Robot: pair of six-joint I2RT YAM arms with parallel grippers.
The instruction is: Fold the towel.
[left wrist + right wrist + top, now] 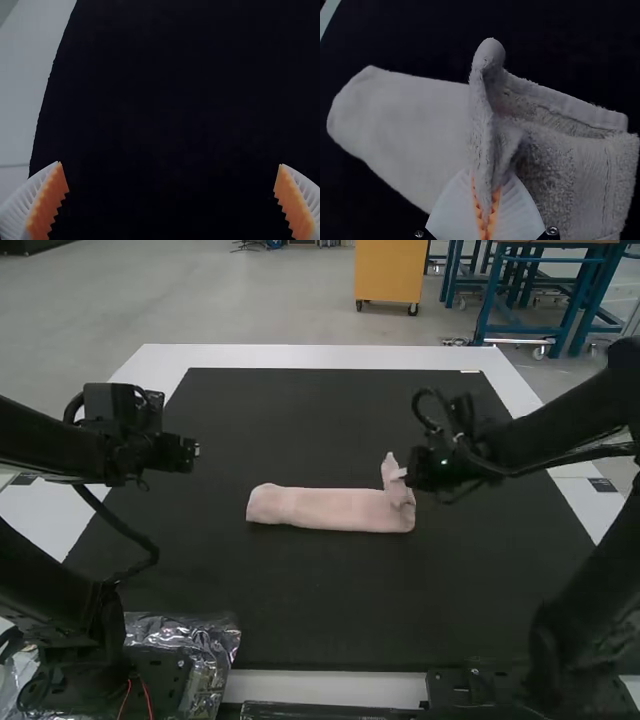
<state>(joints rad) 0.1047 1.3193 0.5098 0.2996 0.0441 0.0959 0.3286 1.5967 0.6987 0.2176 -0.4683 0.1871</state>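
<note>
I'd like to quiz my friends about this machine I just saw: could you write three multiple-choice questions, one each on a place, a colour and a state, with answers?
1. Where does the towel lie?
A) On the floor
B) On the white border
C) On the dark mat

2. What colour are the pads on the left tool?
A) Orange
B) Blue
C) Green

3. What is the state of the right tool?
A) Open and empty
B) Shut on the towel
C) Open around a cup

Answers:
1. C: the high view shows dark mat all around it.
2. A: both ribbed white fingers have orange inner faces.
3. B: in the right wrist view, its fingers pinch a raised part of the cloth.
</note>
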